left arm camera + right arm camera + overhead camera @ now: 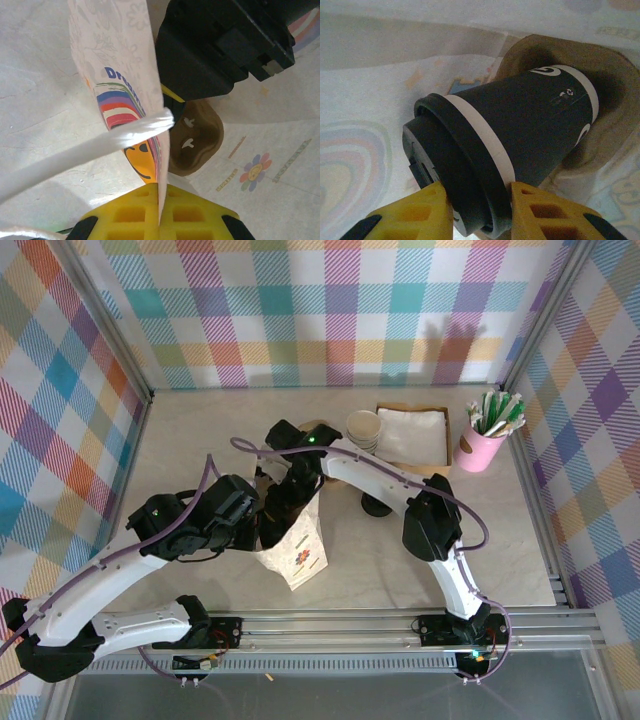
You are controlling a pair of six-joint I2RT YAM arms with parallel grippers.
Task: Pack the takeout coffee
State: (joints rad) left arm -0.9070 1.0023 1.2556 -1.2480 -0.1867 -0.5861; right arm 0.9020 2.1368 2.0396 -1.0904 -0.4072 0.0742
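Observation:
The takeout coffee (520,125), dark grey with a black lid (445,165), lies tilted inside the white printed paper bag (303,552), its base toward a brown moulded cup holder. My right gripper (480,210) reaches down into the bag's mouth, and its yellow fingers are part open over the lid's rim. My left gripper (161,200) is shut on the bag's top edge, holding the printed wall (125,75) upright beside its white handle (100,145). From the top, the right wrist (300,455) hides the bag's opening, and the left gripper (262,525) sits at the bag's left side.
Behind the bag stand a stack of lidless cups (363,428), a brown tray of white napkins (412,433) and a pink cup of packets (485,440). A low stack of black lids (378,505) sits right of the bag. Checked walls close in the table.

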